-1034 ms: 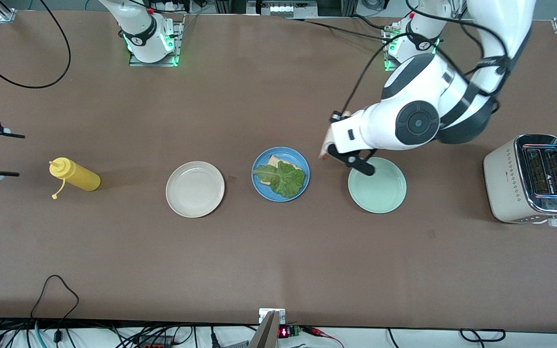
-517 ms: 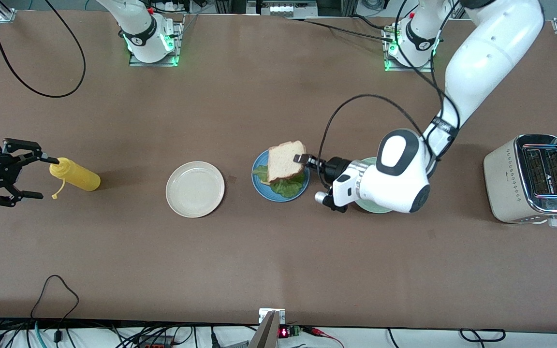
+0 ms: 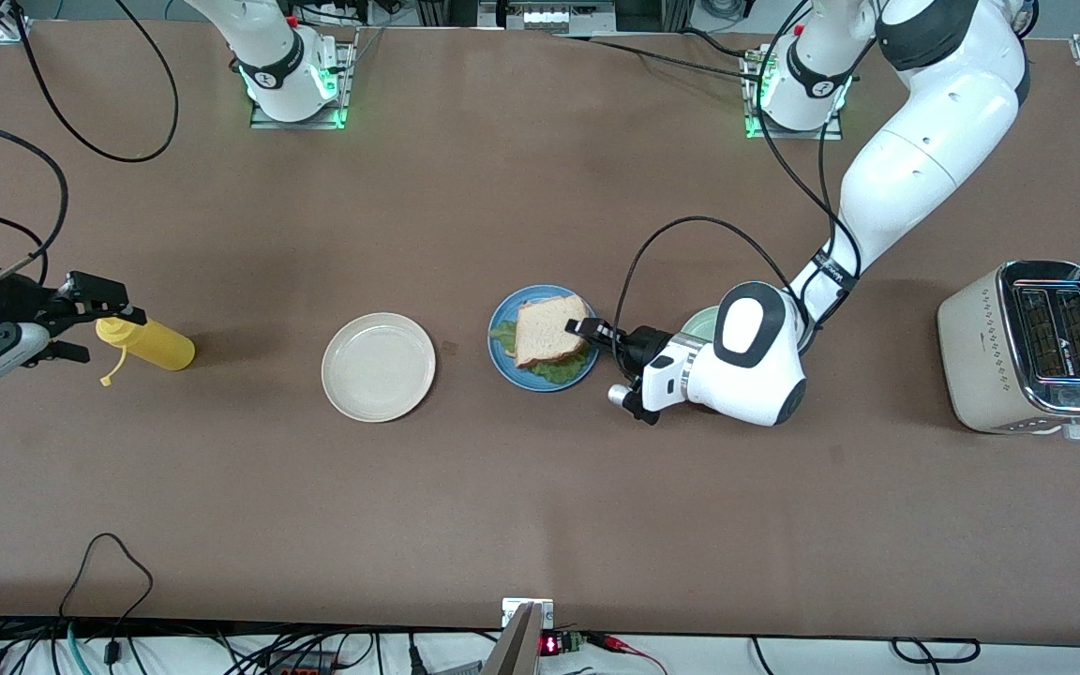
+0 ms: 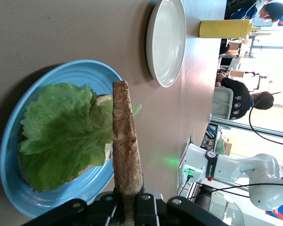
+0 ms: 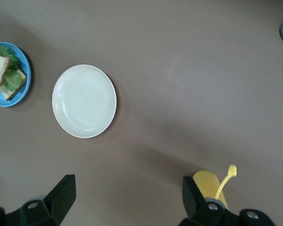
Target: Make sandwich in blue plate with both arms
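Observation:
The blue plate (image 3: 502,361) sits mid-table and holds a toasted bread slice with a green lettuce leaf (image 3: 559,370) on it. My left gripper (image 3: 583,328) is shut on a second bread slice (image 3: 547,330) and holds it just over the lettuce, tilted. In the left wrist view the held slice (image 4: 125,146) stands edge-on over the lettuce (image 4: 61,134) and blue plate (image 4: 19,197). My right gripper (image 3: 81,314) is open and empty at the right arm's end of the table, high above the yellow bottle's nozzle end.
A yellow squeeze bottle (image 3: 148,342) stands below the right gripper. A beige plate (image 3: 378,367) sits beside the blue plate toward the right arm's end. A pale green plate (image 3: 701,323) is mostly hidden under the left arm. A toaster (image 3: 1032,347) stands at the left arm's end.
My left gripper has brought the bread slice from near the green plate over the blue plate and lowered it onto the lettuce. My right gripper has moved toward the yellow bottle.

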You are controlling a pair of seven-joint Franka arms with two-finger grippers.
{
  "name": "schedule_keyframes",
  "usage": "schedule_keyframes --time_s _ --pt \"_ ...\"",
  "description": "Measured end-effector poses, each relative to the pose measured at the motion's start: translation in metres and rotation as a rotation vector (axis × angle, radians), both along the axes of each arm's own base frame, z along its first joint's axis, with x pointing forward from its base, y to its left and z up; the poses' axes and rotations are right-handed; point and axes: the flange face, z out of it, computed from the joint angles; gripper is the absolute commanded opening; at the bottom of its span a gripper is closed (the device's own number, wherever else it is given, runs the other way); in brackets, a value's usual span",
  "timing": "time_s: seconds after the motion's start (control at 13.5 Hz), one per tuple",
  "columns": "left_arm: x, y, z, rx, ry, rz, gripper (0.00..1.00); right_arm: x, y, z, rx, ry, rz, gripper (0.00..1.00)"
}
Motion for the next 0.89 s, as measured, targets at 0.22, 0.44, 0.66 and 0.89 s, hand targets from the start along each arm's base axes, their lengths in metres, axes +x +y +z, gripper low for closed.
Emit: schedule_keyframes --time_s 0.22,0.44,0.66,0.89 --pt "-0.001 0.003 -0.011 0.009 -0.007 0.011 1.00 -0.017 -0.005 0.004 -0.085 0.067 -0.210 1.00" --pt "0.003 0.026 -0.019 0.051 -0.021 -0.022 1.00 -0.036 0.011 0.024 -0.180 0.123 -0.384 1.00" --pt "0.014 0.072 -0.002 0.127 -0.067 -0.102 1.00 -0.048 0.012 0.056 -0.258 0.077 -0.433 1.00" --pt "0.028 0.115 0.054 0.217 -0.134 -0.147 1.00 -0.057 -0.026 0.080 -0.251 0.044 -0.503 1.00"
